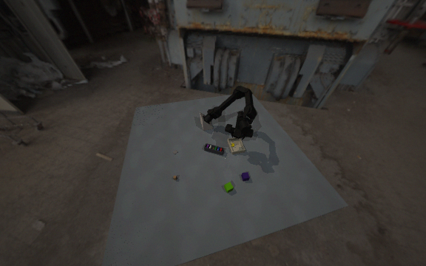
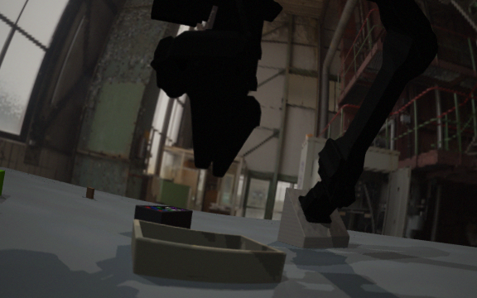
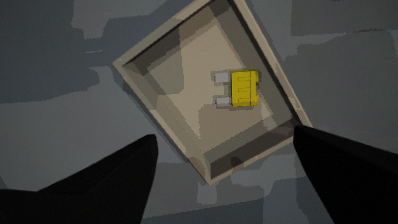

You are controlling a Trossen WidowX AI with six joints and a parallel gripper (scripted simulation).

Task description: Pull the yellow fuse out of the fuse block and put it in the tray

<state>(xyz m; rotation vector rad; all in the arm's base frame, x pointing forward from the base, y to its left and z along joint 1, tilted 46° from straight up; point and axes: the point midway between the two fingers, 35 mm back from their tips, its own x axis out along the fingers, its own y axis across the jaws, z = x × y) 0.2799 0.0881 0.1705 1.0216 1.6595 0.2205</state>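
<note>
Wrist view: yellow fuse [image 1: 233, 145] [image 3: 244, 88] in tray [image 1: 241, 151] [image 2: 209, 262] [image 3: 165, 119], seemingly lying flat

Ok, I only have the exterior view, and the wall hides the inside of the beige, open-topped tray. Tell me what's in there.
Observer: The wrist view shows the yellow fuse lying flat inside the tray, its two grey metal prongs showing.

Operator: Now check the black claw. From here its tips look nearly together.

Observer: The wrist view shows its fingers well apart, nothing between them.

Operator: Last one: the dark, rectangular fuse block looks right up against the tray. Confirm or correct.

Observer: Correction: from the top, a strip of grey surface separates them.
</note>
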